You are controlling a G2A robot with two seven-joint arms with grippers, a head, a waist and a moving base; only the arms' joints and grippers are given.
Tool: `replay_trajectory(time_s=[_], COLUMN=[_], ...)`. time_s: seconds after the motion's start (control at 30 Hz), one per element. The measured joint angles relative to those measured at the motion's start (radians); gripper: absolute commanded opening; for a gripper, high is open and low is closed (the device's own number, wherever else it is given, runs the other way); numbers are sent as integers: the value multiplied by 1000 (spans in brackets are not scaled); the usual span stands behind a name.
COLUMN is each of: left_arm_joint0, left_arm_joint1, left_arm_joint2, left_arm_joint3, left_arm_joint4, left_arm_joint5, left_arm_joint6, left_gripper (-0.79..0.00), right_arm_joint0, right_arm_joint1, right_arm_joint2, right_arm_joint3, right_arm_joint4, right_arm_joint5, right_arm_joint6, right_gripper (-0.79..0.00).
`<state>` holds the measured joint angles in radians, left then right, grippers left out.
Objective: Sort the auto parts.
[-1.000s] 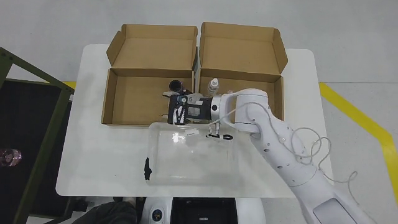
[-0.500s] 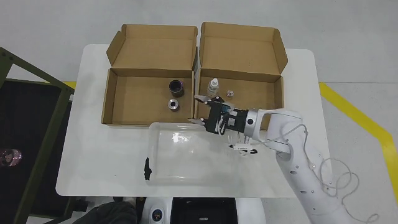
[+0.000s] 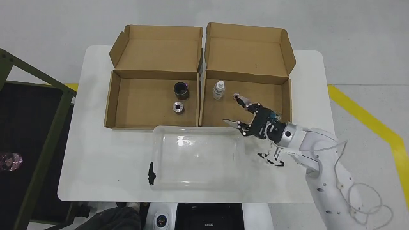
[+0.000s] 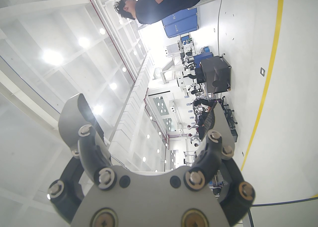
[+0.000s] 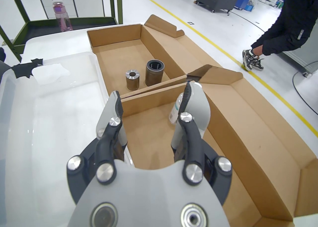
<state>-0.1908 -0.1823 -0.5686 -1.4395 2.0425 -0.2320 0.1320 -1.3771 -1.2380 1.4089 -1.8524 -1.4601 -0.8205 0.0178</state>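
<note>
Change: right gripper (image 3: pixel 231 108) has drawn back to the right. A second ago it was stretched across to the front of the left box, half a second ago it was at the wall between the two boxes, and now it is over the right box. The small metal bushing, covered by the gripper a second ago, now stands in plain sight.
Left gripper (image 4: pixel 145 107): points up toward the room's ceiling, its jaws spread wide with nothing between them.
Green cart (image 3: pixel 19 102): beside the table's left edge, with a pink bottle (image 3: pixel 6 160) on it.
Table (image 3: pixel 89 166): white, bearing both boxes and the bin.
Left box (image 3: pixel 137 105): open cardboard, lid flap folded back.
Dark bearing (image 3: pixel 181 89): upright in the left box, toward its right end.
Small metal bushing (image 3: pixel 177 107): upright, just in front of the dark bearing, apart from it.
Clear bin (image 3: pixel 192 163): plastic, in front of both boxes, up against their front walls. A scrap of black tape (image 3: pixel 151 172) sits on its left rim.
Right box (image 3: pixel 268 92): open cardboard, side by side with the left box.
White bottle (image 3: pixel 219 89): upright at the left end of the right box.
Right gripper: over the front part of the right box, jaws wide apart and holding nothing. One finger is near the box's front wall, the other is over the box floor to the right of the white bottle.
</note>
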Motion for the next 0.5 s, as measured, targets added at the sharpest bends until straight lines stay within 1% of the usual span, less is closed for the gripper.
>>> replay_trajectory(time_s=[0.03, 0.17, 0.2, 0.37, 0.5], left_arm_joint0=[0, 0, 0, 0, 0], left_arm_joint1=[0, 0, 0, 0, 0], left_arm_joint2=[0, 0, 0, 0, 0], left_arm_joint3=[0, 0, 0, 0, 0], left_arm_joint4=[0, 0, 0, 0, 0], left_arm_joint5=[0, 0, 0, 0, 0], left_arm_joint6=[0, 0, 0, 0, 0], left_gripper=[0, 0, 0, 0, 0], right_arm_joint0=[-9, -62, -75, -141, -188], right_arm_joint1=[2, 11, 13, 21, 26], right_arm_joint2=[12, 59, 69, 120, 158], right_arm_joint3=[-3, -19, -21, -12, -7], right_arm_joint4=[-12, -41, -45, -39, -37], right_arm_joint5=[10, 55, 65, 109, 138], right_arm_joint6=[-6, -51, -62, -133, -185], right_gripper=[-237, -256, -274, -283, -222])
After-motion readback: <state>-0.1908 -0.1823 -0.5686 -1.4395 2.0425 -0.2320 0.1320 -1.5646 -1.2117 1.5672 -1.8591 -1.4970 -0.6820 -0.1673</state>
